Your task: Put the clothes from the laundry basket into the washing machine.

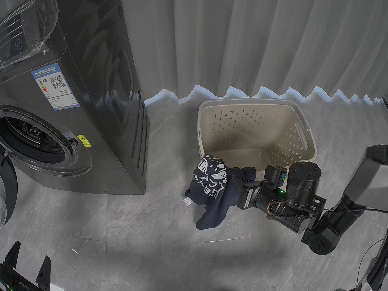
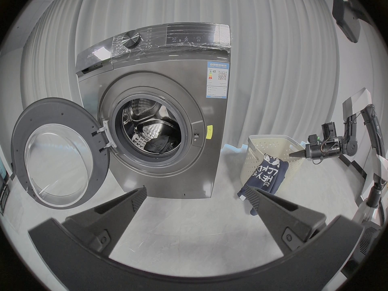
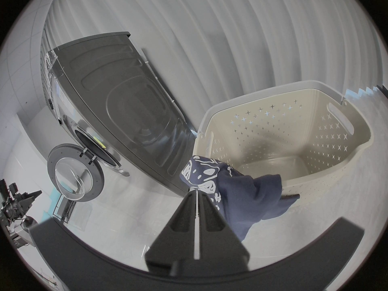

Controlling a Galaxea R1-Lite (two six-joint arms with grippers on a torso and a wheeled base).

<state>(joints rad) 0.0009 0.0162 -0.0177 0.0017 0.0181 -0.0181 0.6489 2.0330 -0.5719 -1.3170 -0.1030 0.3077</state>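
Observation:
A navy garment with white print hangs over the near left corner of the cream laundry basket, its tail reaching the floor. My right gripper is just starting to open in front of the garment; in the right wrist view the nearly closed fingers point at the cloth. The basket's inside looks bare. The grey washing machine stands at the left with its door swung open, and a dark item lies in the drum. My left gripper is open, low at the near left, facing the machine.
Grey curtains hang behind the basket and the machine. A stretch of bare grey floor lies between the basket and the machine's front. The open door juts out at the far left.

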